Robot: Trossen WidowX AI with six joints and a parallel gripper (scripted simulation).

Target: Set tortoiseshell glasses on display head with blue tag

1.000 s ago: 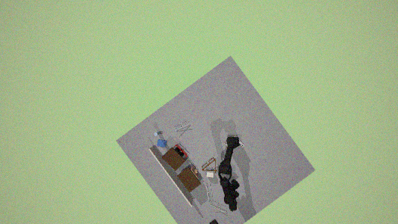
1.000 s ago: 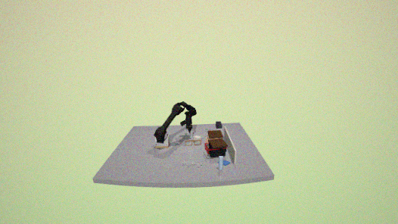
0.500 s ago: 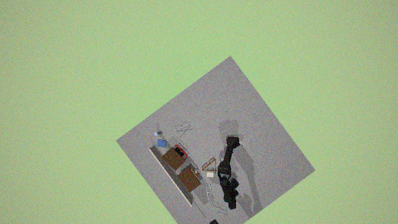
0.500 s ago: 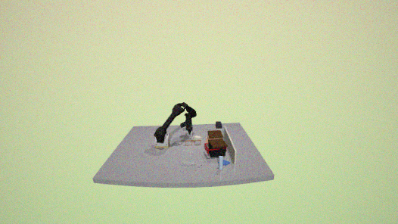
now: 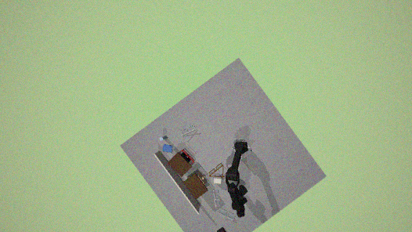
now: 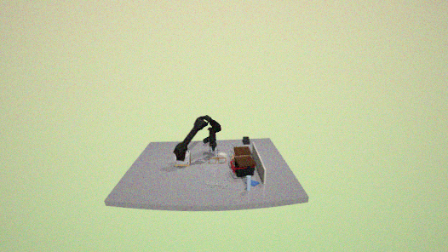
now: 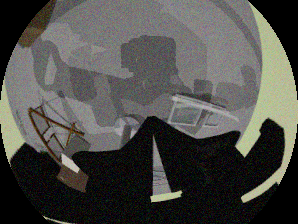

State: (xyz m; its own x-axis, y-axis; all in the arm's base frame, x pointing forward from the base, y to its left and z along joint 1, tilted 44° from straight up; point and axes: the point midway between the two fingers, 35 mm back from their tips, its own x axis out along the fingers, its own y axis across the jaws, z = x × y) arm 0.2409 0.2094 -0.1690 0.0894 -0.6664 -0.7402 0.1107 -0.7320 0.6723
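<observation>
The tortoiseshell glasses point(image 5: 214, 171) point(image 6: 215, 159) point(image 7: 49, 129) lie on the grey table point(image 5: 251, 106) point(image 6: 162, 187), in front of the two brown-topped display heads. The blue tag point(image 5: 168, 148) point(image 6: 254, 183) lies beside one head point(image 5: 179, 164) point(image 6: 245, 163), which has a red and black thing point(image 5: 187, 156) at its front. The other head point(image 5: 196, 186) point(image 6: 242, 151) stands next to it. My gripper point(image 6: 212, 148) point(image 7: 150, 119) is shut and empty. It hangs above the table, with the tortoiseshell glasses off to its left in the wrist view.
A white panel point(image 5: 176, 182) point(image 6: 260, 167) stands behind the heads. Pale wire glasses lie near the blue tag point(image 5: 190, 132) point(image 6: 217, 185), and another pale pair point(image 5: 218, 198) point(image 7: 193, 112) lies near the arm. A white tag point(image 5: 217, 181) and a small black box point(image 6: 245, 140) are also there.
</observation>
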